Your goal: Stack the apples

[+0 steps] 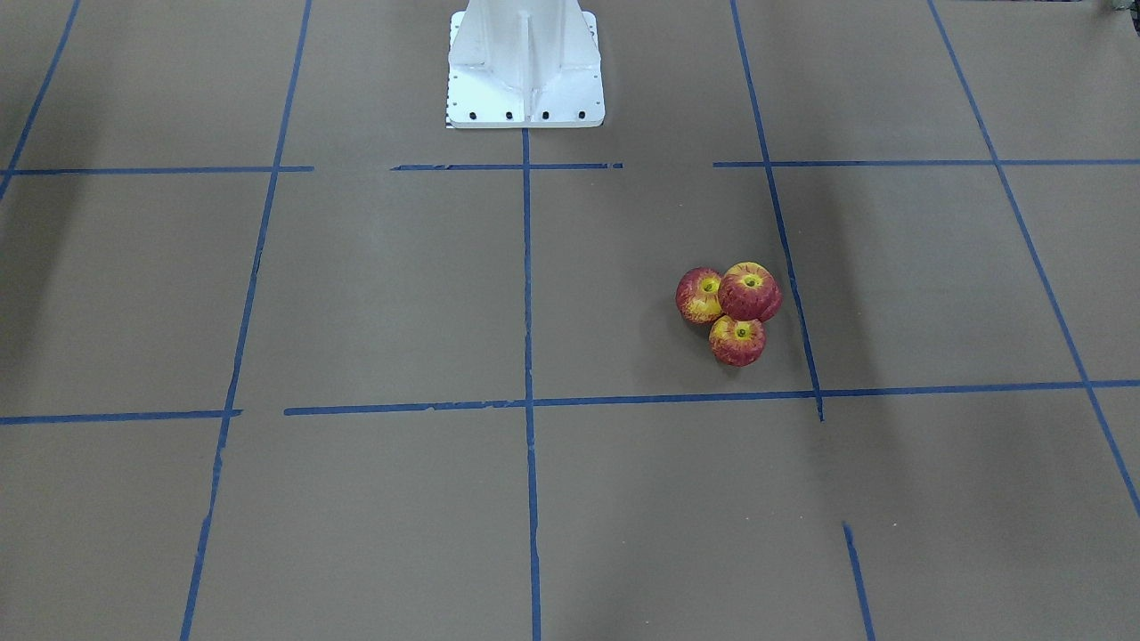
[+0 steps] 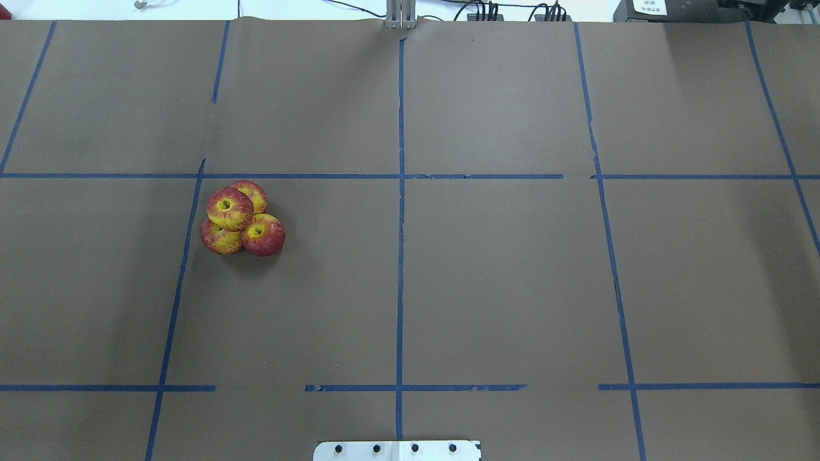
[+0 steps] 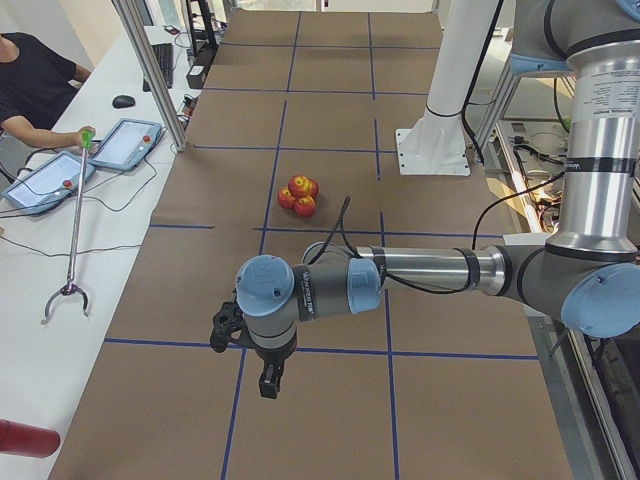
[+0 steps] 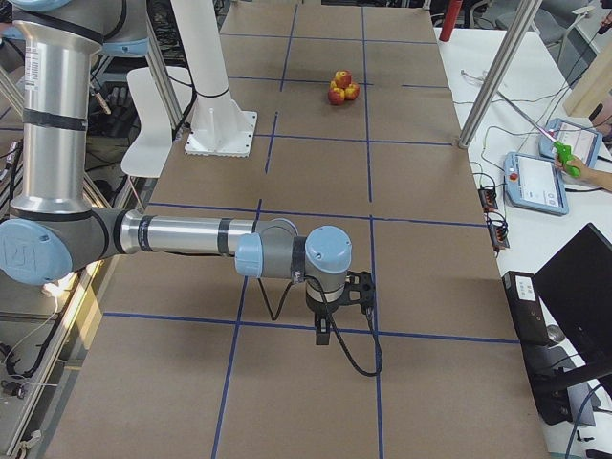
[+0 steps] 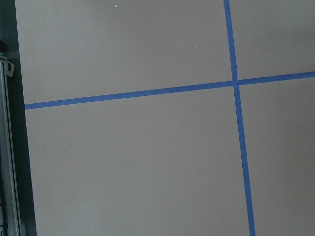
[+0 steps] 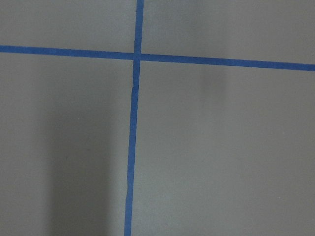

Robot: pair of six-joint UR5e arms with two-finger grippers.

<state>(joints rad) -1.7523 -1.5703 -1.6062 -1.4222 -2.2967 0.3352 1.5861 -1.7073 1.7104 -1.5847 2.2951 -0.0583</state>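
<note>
Four red-and-yellow apples (image 2: 229, 208) sit in one tight cluster on the brown paper, on my left side of the table. One apple rests on top of the other three (image 2: 262, 235). In the front-facing view three apples (image 1: 750, 292) show and the fourth is mostly hidden behind the top one. The cluster also shows in the left view (image 3: 300, 193) and the right view (image 4: 341, 87). My left gripper (image 3: 268, 380) hangs near the table's left end, far from the apples. My right gripper (image 4: 323, 330) hangs near the right end. I cannot tell whether either is open or shut. Both wrist views show paper and tape, the left one also the table's edge and a metal rail.
The white robot base (image 1: 525, 71) stands at the middle of the table's robot side. Blue tape lines (image 2: 400, 256) divide the paper into squares. A side table with tablets (image 3: 125, 143), a metal post (image 3: 150, 70) and a grabber tool (image 3: 70, 250) runs along the operators' side.
</note>
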